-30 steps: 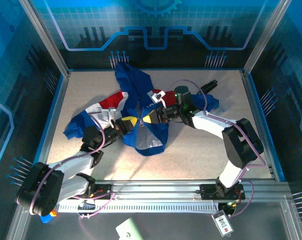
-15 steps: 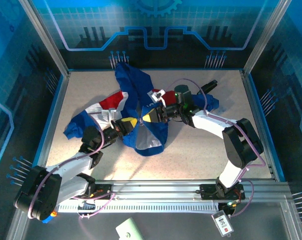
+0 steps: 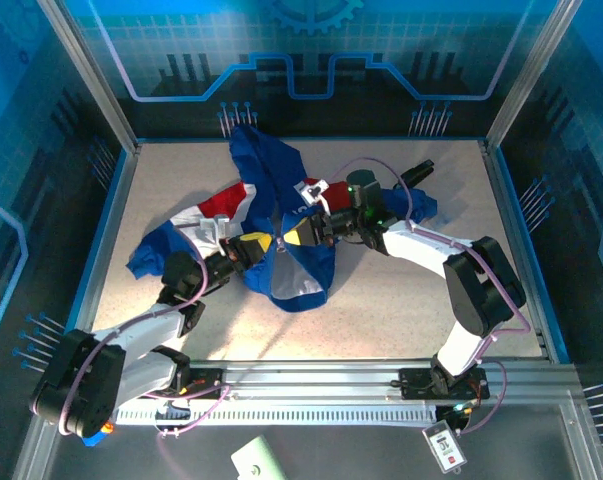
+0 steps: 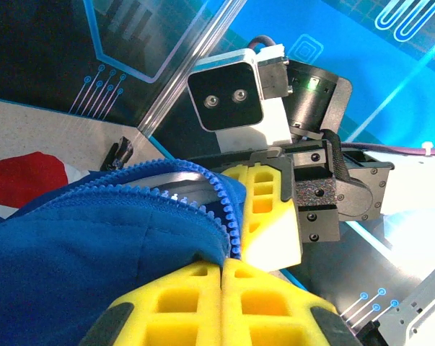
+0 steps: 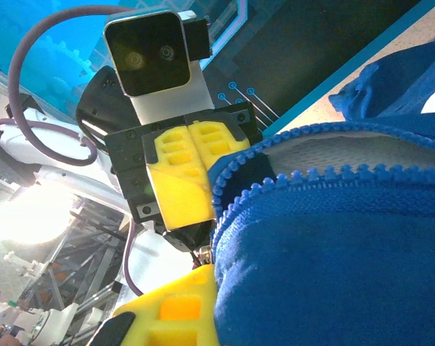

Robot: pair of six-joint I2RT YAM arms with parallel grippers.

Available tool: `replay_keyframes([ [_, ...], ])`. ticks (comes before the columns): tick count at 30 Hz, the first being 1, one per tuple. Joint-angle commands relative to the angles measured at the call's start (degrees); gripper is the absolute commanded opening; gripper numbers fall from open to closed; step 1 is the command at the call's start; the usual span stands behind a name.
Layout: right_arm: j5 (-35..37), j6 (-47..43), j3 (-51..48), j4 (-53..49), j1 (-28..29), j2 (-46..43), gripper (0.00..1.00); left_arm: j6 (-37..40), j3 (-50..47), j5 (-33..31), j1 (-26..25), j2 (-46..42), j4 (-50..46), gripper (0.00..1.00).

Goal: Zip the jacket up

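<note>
The jacket point(image 3: 266, 170) lies crumpled mid-table, royal blue with red and white panels. My left gripper point(image 3: 253, 246) and right gripper point(image 3: 296, 236) face each other over its front edge, close together. In the left wrist view my left gripper point(image 4: 223, 261) is shut on a blue fabric edge lined with zipper teeth point(image 4: 224, 209); the right gripper's yellow fingers point(image 4: 267, 209) stand just beyond. In the right wrist view my right gripper point(image 5: 221, 277) is shut on the jacket point(image 5: 347, 267). Fabric hides one finger, and a metal zipper part point(image 5: 203, 252) shows beside the other.
A small black object point(image 3: 418, 170) lies at the back right of the table point(image 3: 401, 310). Dark and blue printed enclosure walls and metal posts surround the table. A metal rail point(image 3: 331, 385) runs along the front edge between the arm bases.
Both grippers keep their hold. The right gripper and the fabric beside it have barely moved.
</note>
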Motion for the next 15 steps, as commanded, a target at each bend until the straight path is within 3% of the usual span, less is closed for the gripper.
replay_keyframes([
  [1,-1.15,-1.24,1.89,-0.11,0.73,0.57,0.0,-0.96,1.6,1.57,0.44,0.84,4.12,0.0],
  [15,-0.78,-1.47,2.55,-0.73,0.81,1.11,0.0,-1.51,0.56,2.39,0.44,0.97,4.93,0.0],
])
